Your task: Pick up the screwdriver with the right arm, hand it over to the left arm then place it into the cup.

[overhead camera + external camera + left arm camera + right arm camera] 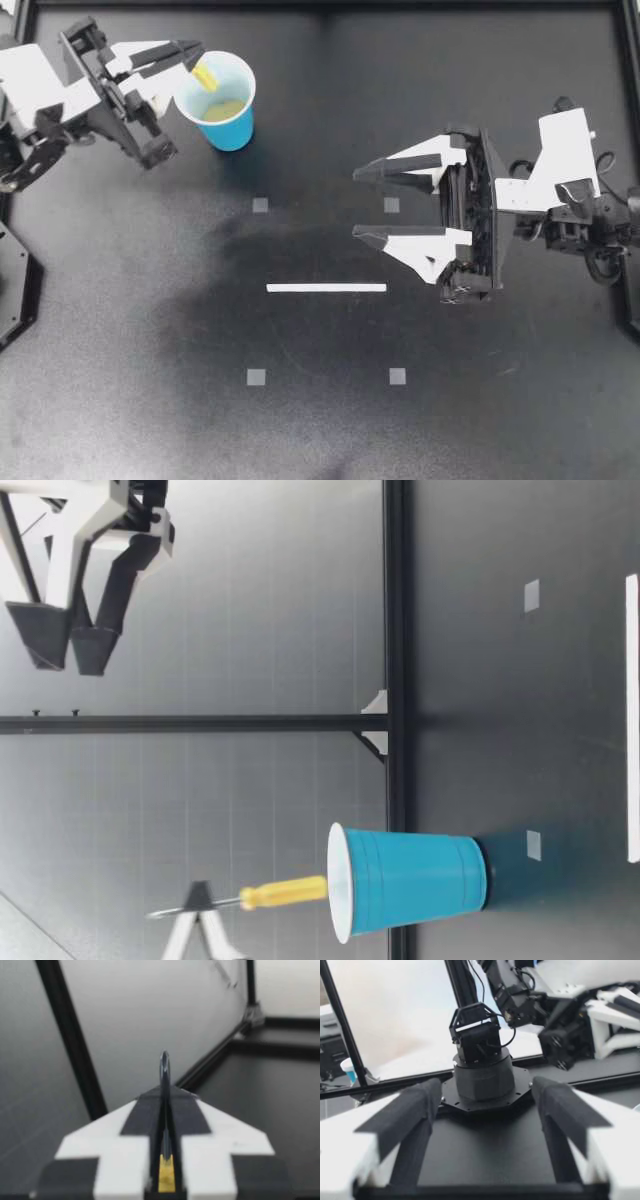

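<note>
Two steps look done: my left gripper (pixel 195 52) pinches the yellow-handled metal screwdriver (pixel 205 75) handle-down at the blue plastic cup (pixel 236 130) mouth; only release is left. My right gripper (pixel 356 202) hangs spread, empty.

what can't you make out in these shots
- Shaft of the screwdriver: top view, hidden between the fingers of the left gripper.
- Whether the handle's end is past the rim of the cup: low view, the rim hides it.
- Left gripper: low view, mostly cut off by the picture's edge.
- Cup: left wrist view, outside the frame.
</note>
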`<move>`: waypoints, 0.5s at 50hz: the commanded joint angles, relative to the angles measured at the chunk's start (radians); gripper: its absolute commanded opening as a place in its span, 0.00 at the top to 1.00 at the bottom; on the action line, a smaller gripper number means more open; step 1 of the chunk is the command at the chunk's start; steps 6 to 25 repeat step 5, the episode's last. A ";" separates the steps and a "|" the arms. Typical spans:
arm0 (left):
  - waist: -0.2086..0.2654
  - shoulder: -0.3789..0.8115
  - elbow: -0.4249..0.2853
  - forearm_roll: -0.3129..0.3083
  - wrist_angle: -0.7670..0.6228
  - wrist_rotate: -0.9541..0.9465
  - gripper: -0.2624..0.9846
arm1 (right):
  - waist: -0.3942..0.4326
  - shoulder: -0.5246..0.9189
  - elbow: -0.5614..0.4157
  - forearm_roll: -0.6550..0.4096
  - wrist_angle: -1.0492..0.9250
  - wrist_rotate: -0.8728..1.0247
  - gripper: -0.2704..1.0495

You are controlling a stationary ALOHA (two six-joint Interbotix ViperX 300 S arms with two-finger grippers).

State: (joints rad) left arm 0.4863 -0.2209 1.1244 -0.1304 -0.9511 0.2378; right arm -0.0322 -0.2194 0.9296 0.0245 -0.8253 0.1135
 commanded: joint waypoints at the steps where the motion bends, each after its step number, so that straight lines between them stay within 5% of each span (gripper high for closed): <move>1: 0.017 0.028 -0.031 -0.003 -0.005 0.000 0.76 | -0.005 -0.020 -0.011 0.002 -0.011 0.000 0.23; 25: 0.020 0.061 -0.038 -0.006 -0.011 -0.012 0.76 | -0.005 -0.020 -0.011 0.000 -0.011 0.000 0.23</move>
